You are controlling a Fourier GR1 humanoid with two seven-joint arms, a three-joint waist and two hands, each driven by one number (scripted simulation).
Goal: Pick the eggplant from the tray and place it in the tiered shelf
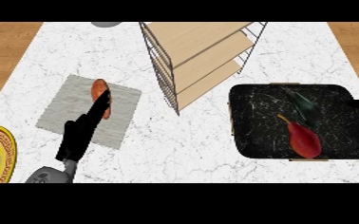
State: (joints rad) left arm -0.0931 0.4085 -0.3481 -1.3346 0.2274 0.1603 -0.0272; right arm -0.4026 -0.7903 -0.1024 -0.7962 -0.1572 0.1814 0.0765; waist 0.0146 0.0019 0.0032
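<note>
White grey-veined marble counter (210,137); black white-flecked tray (252,123); red vegetable (304,140) (yellowish stem); dark green object (303,104); pale wood tiered shelf (200,52); grey mat (63,109); orange vegetable (100,92); black left hand (80,133).

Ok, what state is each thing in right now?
Dark elongated eggplant: lying in the tray, untouched.
Black speckled tray: flat on the counter, two vegetables inside.
Red pointed vegetable: lying in the tray.
Wire-and-wood tiered shelf: upright, visible shelves bare.
Orange vegetable: lying on the grey mat.
Left hand: open, fingers straight over the orange vegetable.
Right hand: partly in view.
</note>
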